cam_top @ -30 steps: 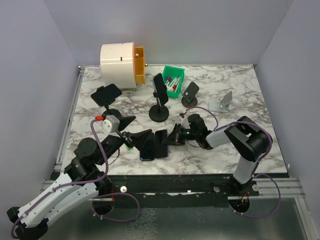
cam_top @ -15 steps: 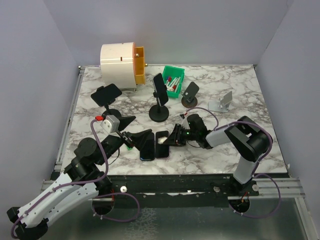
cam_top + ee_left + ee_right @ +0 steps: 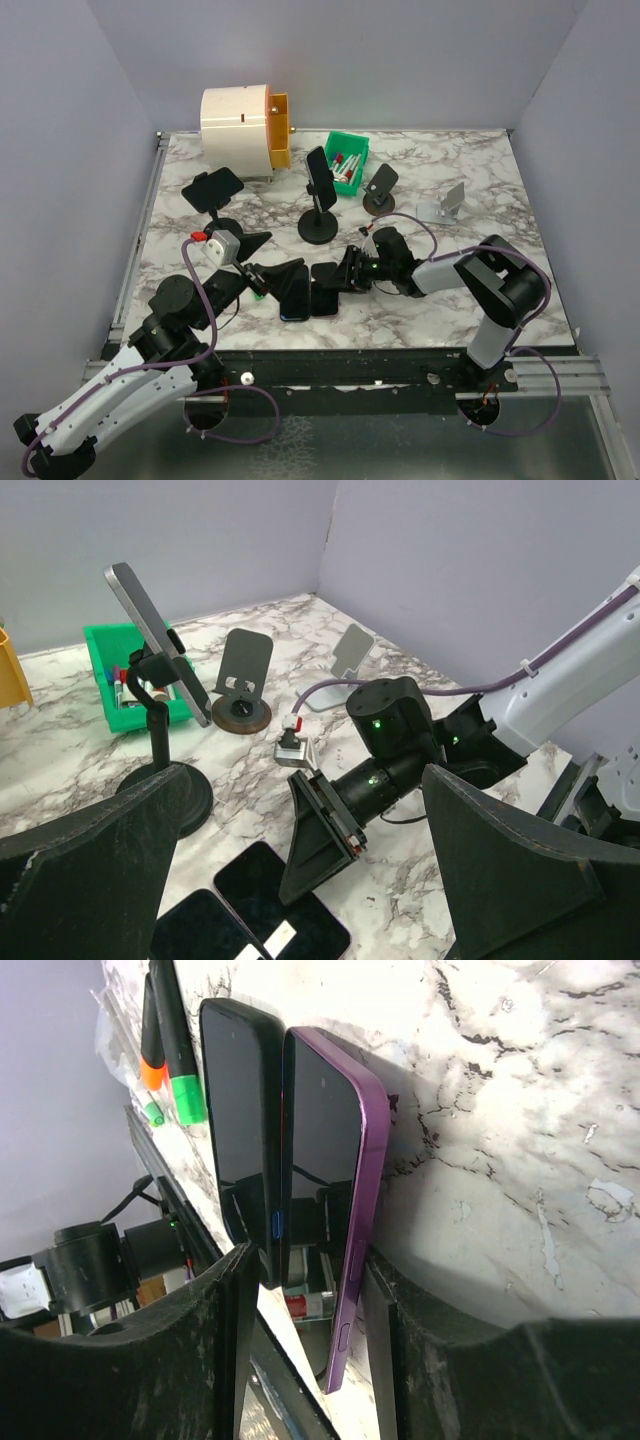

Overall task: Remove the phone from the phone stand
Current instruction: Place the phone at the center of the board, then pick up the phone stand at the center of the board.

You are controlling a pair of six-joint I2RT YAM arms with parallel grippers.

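Observation:
A dark phone leans on a black round-based phone stand in the middle of the table; the left wrist view shows this phone upright too. Another phone sits on a stand at the left. A purple phone lies flat beside a black phone near the front. My right gripper is low at the purple phone's end, jaws open on either side of it. My left gripper hovers open just left of the flat phones, holding nothing.
Two empty stands stand at the back right. A green bin of markers and a white and orange drum sit at the back. Orange and green markers lie beyond the black phone.
My right gripper's jaws have spread apart around the purple phone, which now rests flat on the table. The left arm has not moved.

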